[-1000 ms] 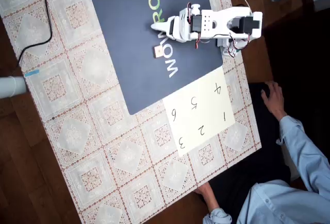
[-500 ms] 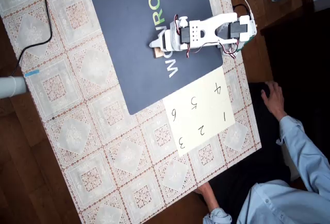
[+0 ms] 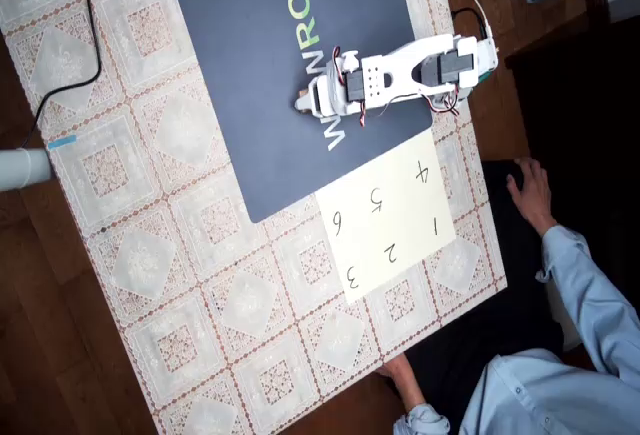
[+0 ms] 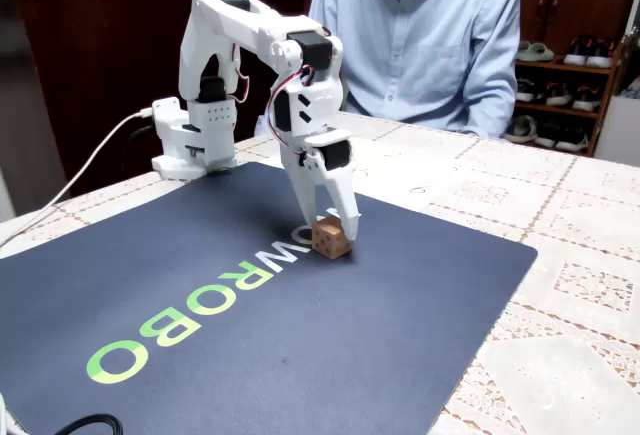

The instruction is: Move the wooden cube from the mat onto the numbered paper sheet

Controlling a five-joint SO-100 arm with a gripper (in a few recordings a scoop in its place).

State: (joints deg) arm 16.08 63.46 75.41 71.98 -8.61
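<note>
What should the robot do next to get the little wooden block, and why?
Probably close the fingers. In the fixed view the gripper is down at the wooden cube, its fingertips on either side of it, and the cube sits on the mat. It does not look squeezed or lifted yet. Once gripped, it can be carried over to the numbered paper sheet.

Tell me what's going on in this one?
A white arm has its claw down at a wooden cube on the navy mat, fingers on either side of it; the grip isn't clearly closed. The cube sits on the mat. The numbered sheet lies bare beside the mat. A person sits behind the table.
</note>
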